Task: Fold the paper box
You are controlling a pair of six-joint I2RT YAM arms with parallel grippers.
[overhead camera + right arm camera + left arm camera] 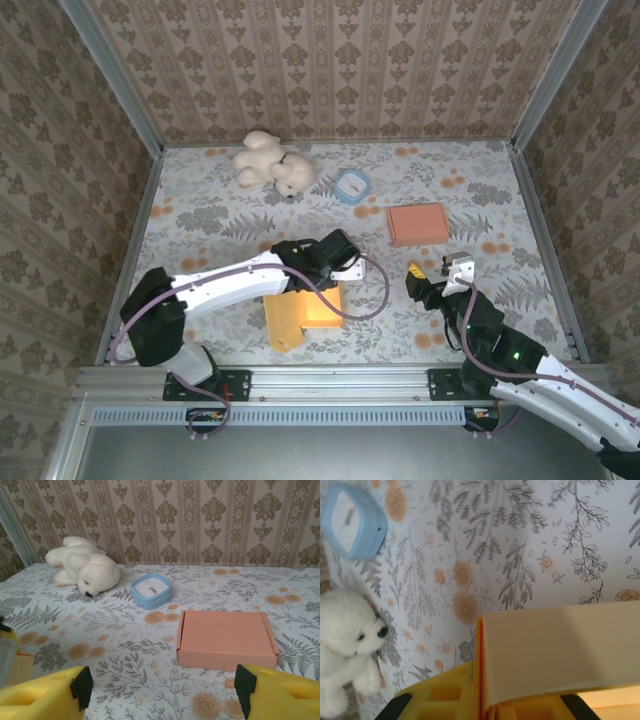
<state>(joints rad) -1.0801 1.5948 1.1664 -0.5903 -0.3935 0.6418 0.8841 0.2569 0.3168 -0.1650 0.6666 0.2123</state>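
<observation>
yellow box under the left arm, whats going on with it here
The left claw is closed on an upright panel of the yellow paper box, which sits near the front middle of the table, so the folding looks under way. The right claw hangs open off to the side, holding nothing and facing a closed pink box.

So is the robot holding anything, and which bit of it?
Yes. The left claw looks pinched on the yellow paper box, gripping one flap by its edge. The right claw is open, holding nothing.
</observation>
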